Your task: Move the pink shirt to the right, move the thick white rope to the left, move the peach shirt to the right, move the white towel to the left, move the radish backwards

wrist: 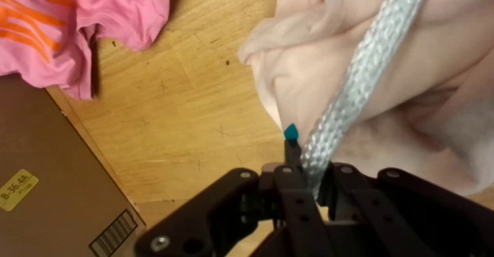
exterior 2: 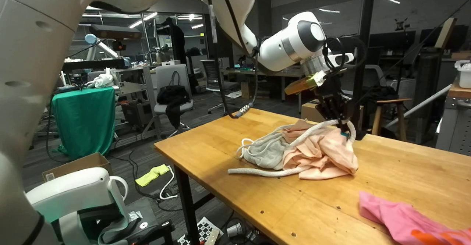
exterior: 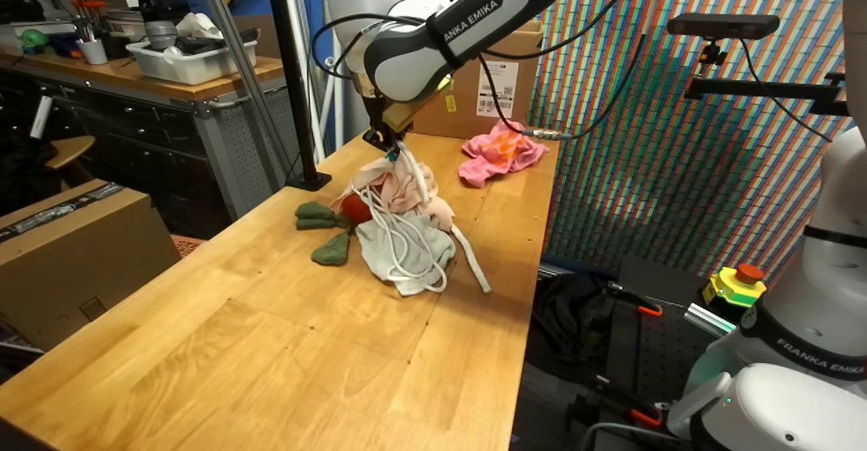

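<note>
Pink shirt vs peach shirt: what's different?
Colour: the pink shirt is bright pink with an orange print; the peach shirt is pale, no print in view.
Place: the pink shirt lies apart from the other cloths; the peach shirt is bunched against the white towel.
On top: the thick white rope runs over the peach shirt; no rope crosses the pink shirt.
Shared: both lie crumpled on the wooden table.
</note>
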Motion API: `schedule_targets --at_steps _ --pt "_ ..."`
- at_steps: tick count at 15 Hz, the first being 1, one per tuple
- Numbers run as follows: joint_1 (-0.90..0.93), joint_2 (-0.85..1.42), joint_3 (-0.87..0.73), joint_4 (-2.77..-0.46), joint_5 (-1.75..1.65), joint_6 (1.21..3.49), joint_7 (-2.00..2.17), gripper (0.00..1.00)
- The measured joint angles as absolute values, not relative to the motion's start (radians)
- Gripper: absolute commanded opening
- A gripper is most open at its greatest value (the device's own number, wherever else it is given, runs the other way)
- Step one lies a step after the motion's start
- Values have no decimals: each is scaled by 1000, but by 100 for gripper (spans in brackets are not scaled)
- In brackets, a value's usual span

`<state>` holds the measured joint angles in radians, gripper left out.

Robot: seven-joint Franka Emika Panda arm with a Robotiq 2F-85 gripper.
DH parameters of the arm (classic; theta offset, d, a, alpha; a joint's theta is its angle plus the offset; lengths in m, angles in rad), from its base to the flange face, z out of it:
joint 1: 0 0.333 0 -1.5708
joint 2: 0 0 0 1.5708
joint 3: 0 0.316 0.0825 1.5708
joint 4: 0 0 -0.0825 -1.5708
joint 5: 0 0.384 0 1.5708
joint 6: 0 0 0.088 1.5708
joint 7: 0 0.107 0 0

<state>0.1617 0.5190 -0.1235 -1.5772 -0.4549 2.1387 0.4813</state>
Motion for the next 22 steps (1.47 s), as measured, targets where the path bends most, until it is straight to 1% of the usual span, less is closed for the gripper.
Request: schedule_targets --at_steps 8,13,22 --pt "204 371 -126 -1576 -559 2139 516 5" --pt "218 287 -100 -1570 -602 2139 554 5" --pt "221 220 -38 -1506 -625 2139 671 5"
